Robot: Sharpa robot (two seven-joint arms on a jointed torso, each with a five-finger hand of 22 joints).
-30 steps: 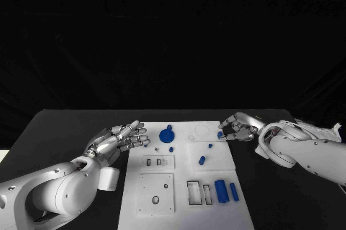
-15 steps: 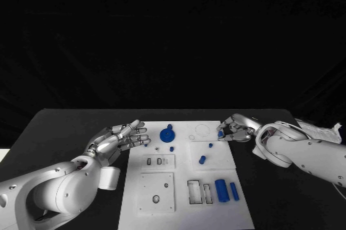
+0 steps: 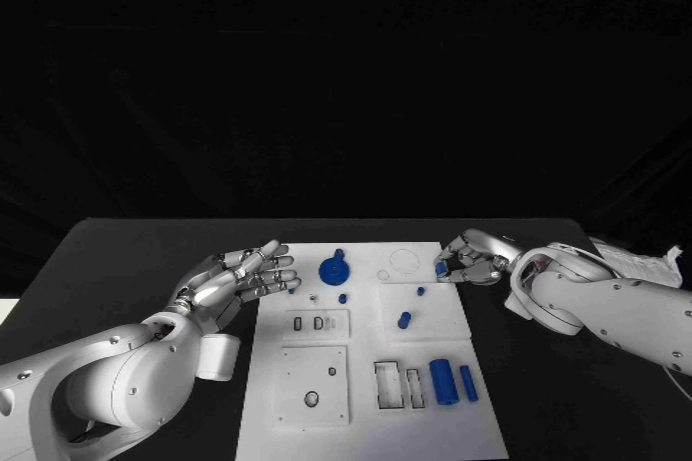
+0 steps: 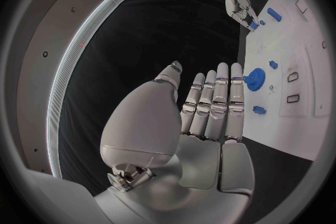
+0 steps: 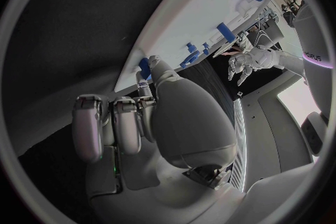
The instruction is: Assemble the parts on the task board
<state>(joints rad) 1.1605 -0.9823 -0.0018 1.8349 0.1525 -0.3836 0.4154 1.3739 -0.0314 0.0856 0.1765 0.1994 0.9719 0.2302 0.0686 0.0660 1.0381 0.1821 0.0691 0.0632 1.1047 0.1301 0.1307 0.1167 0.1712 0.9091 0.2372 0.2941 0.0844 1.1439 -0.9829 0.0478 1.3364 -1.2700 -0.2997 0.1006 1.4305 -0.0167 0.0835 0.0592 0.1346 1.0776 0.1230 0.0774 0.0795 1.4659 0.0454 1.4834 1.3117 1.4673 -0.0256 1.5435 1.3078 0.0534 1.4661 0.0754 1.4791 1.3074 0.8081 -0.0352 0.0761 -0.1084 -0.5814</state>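
Fingers of the right hand (image 3: pixel 473 256) were pinched on a small blue part (image 3: pixel 441 269) at the task board (image 3: pixel 433 311) far right edge; the left hand (image 3: pixel 238 276) was held spread, empty, beside the board.

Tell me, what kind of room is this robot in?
Probably a robot test lab. A white task board with blue parts lies on a black table before a dark backdrop, between the left hand and right hand.

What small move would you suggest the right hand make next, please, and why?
Probably lift the small blue part slightly off the task board: the right hand appears to pinch it at the board's far right edge, while the left hand hovers open beside the board.
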